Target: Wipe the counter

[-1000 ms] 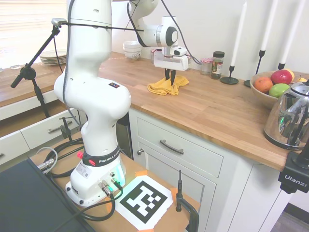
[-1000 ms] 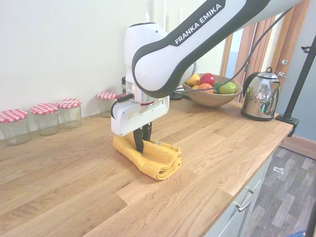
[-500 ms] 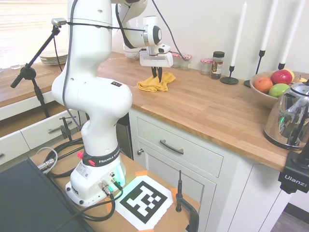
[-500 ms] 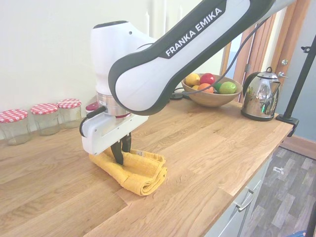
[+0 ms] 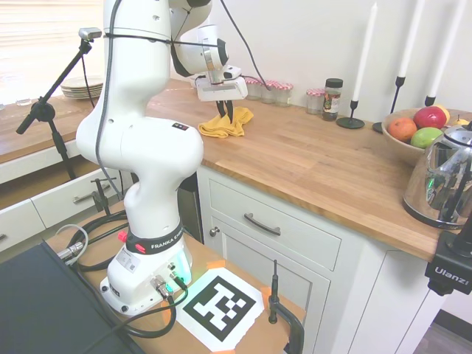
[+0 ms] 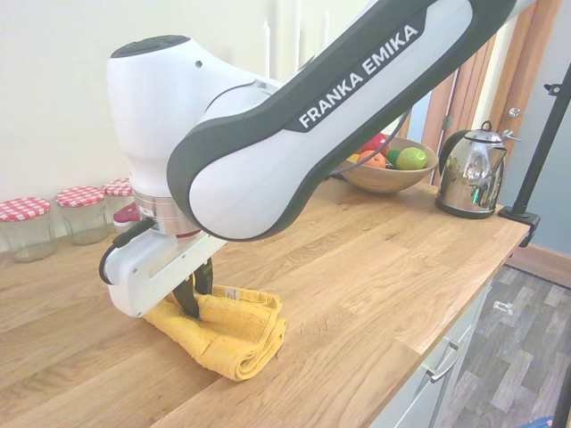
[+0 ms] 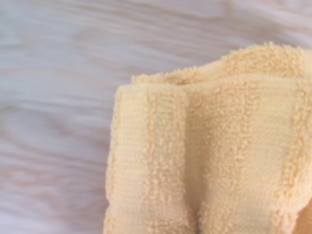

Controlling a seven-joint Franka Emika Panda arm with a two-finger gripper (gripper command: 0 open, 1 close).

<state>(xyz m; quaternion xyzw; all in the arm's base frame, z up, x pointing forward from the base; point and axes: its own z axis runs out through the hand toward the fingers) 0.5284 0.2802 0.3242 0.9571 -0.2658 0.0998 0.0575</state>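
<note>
A folded yellow towel [image 5: 225, 124] [image 6: 227, 328] lies on the wooden counter [image 5: 324, 166] [image 6: 375, 259]. My gripper [image 5: 223, 113] [image 6: 192, 299] points straight down and is shut on the towel, pressing it against the wood. The wrist view is filled by the towel [image 7: 209, 156], with blurred counter [image 7: 58, 97] around it.
Red-lidded jars [image 6: 53, 218] line the wall behind the towel. A spice jar [image 5: 332, 99], candlesticks [image 5: 354, 110], a fruit bowl [image 5: 413, 133] and a kettle [image 5: 442, 181] stand farther along the counter. Bowls and stacked plates [image 5: 82, 87] sit beyond the arm.
The gripper has dragged the towel along the counter, away from the fruit bowl and kettle, toward the end with the jars and bowls.
</note>
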